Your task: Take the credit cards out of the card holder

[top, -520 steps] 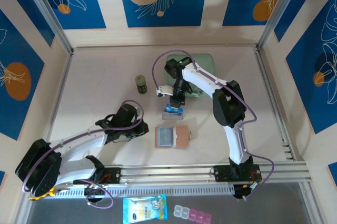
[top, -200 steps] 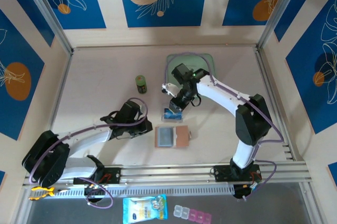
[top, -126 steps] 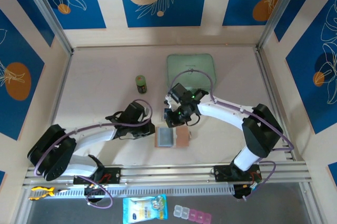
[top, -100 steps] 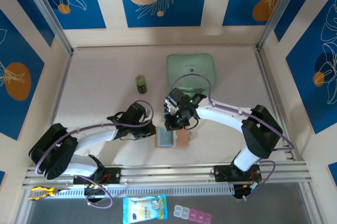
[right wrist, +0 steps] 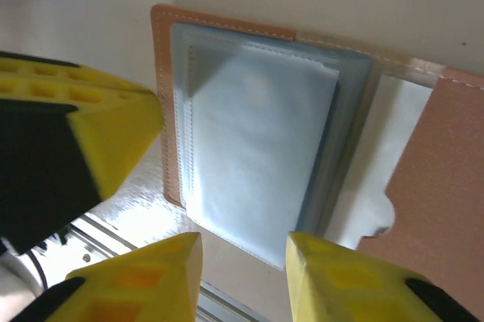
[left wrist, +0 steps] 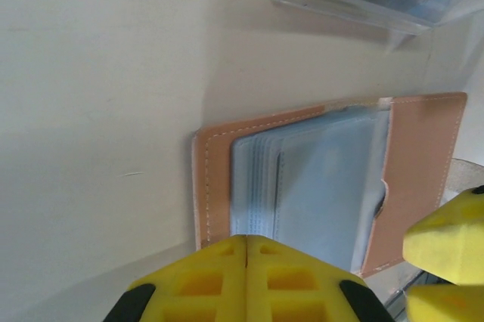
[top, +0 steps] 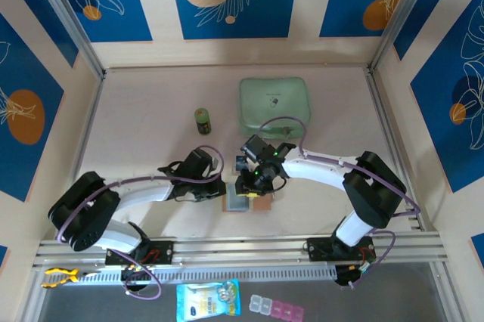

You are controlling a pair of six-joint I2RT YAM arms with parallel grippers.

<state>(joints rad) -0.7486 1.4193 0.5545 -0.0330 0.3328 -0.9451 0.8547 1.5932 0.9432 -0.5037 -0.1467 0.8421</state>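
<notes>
No word, number or brand can be read anywhere. The mint-green zip case (top: 291,114) bears a small dark mark at its middle, the little green jar (top: 202,120) has a pale band like a label, and the blue packet (top: 208,300) at the bottom of the top view carries print, but all three are too small to make out. In the wrist views the card holder (left wrist: 412,171) is plain tan with cloudy pockets, and no lettering is legible through them.
</notes>
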